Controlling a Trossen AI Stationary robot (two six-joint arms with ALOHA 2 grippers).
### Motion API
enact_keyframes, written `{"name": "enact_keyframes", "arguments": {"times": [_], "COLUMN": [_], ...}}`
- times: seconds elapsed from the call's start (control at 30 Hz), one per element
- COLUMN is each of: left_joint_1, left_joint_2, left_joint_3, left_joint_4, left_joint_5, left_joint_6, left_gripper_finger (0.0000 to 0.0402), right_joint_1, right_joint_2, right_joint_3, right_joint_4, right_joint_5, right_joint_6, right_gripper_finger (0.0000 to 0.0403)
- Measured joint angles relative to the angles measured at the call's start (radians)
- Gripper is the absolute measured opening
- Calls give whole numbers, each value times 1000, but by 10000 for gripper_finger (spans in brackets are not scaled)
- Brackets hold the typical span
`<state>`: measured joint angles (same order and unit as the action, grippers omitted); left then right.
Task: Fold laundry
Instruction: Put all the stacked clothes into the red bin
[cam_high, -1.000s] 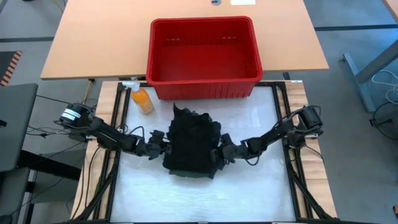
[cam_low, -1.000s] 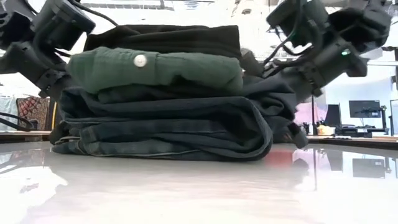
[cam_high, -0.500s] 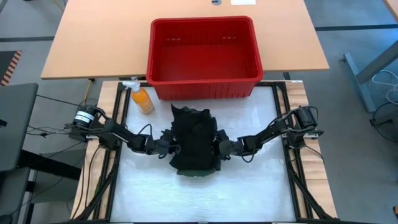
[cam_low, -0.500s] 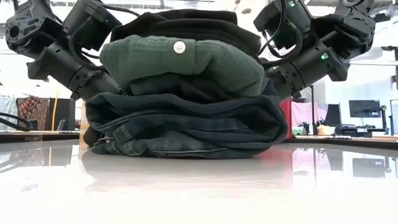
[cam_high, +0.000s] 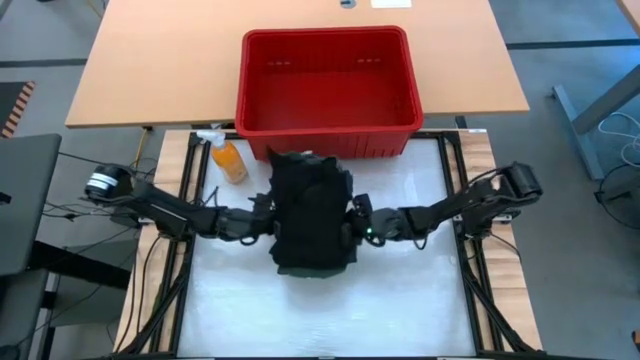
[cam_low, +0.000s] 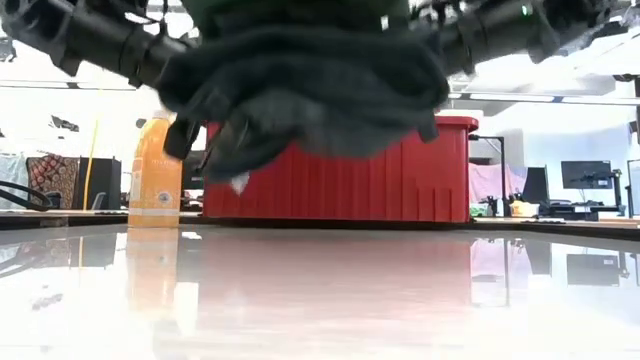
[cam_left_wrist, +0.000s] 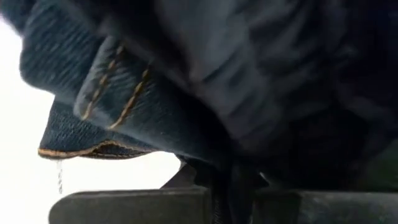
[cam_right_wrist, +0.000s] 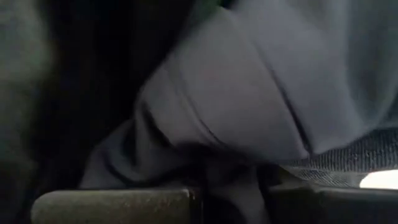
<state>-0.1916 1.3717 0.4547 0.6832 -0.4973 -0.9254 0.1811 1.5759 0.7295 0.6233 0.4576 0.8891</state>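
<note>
The laundry (cam_high: 312, 210) is a stack of folded dark garments. In the low view the laundry (cam_low: 310, 90) hangs in the air, with denim at the bottom. My left gripper (cam_high: 268, 216) is shut on the stack's left side, and my right gripper (cam_high: 358, 222) is shut on its right side. The stack fills both wrist views, with blue denim (cam_left_wrist: 93, 93) in the left one and dark grey cloth (cam_right_wrist: 249, 93) in the right one. My left gripper (cam_left_wrist: 224, 193) pinches a dark fold (cam_left_wrist: 219, 177) on the stack's left side between its two fingers. It comes in nearly level from the table's left. The stack is lifted clear, and a denim hem (cam_left_wrist: 93, 148) sags below. My right gripper (cam_right_wrist: 230, 193) pinches a fold of dark grey cloth (cam_right_wrist: 227, 171) on the stack's right side between its two fingers. It comes in nearly level from the table's right. The stack hangs between the two grippers, clear of the table.
A red basket (cam_high: 330, 140) stands just beyond the stack at the table's far edge; in the low view the basket (cam_low: 400, 170) shows behind the laundry. An orange bottle (cam_high: 228, 160) stands left of it. A wooden table (cam_high: 160, 60) lies behind.
Both grippers have pressed in on the stack from its two sides, taken hold and risen. They have tipped closer to level. The stack was squeezed narrower, then lifted clear of the table and carried a little toward the far edge and the basket.
</note>
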Motion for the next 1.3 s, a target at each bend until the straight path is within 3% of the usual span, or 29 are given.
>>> {"name": "enact_keyframes", "arguments": {"times": [0.17, 0.3, 0.47, 0.6, 0.77, 0.93, 1.13, 1.3], "left_joint_1": [29, 76, 172, 332, 580, 783, 931, 1024], "left_joint_2": [-122, -191, -234, -210, -62, 207, 512, 697], "left_joint_3": [12, 97, 348, 618, 961, 1318, 1678, 1797], "left_joint_4": [18, -66, -333, -623, -862, -1065, -1322, -1353], "left_joint_5": [-32, -42, -31, 86, 276, 489, 512, 566], "left_joint_6": [46, 90, 194, 211, 199, 181, 297, 331], "left_gripper_finger": [1, 0, 0, 0, 0, 0, 0, 0], "right_joint_1": [-52, -104, -189, -332, -550, -763, -944, -1061], "right_joint_2": [-99, -156, -211, -218, -144, 30, 234, 383], "right_joint_3": [41, 123, 317, 516, 775, 1043, 1227, 1239], "right_joint_4": [-20, -100, -328, -514, -717, -910, -1058, -1006], "right_joint_5": [-24, -65, -97, -232, -392, -595, -677, -771], "right_joint_6": [-86, -165, -283, -300, -291, -281, -365, -376], "right_gripper_finger": [72, 72, 72, 72, 72, 72, 72, 72]}}
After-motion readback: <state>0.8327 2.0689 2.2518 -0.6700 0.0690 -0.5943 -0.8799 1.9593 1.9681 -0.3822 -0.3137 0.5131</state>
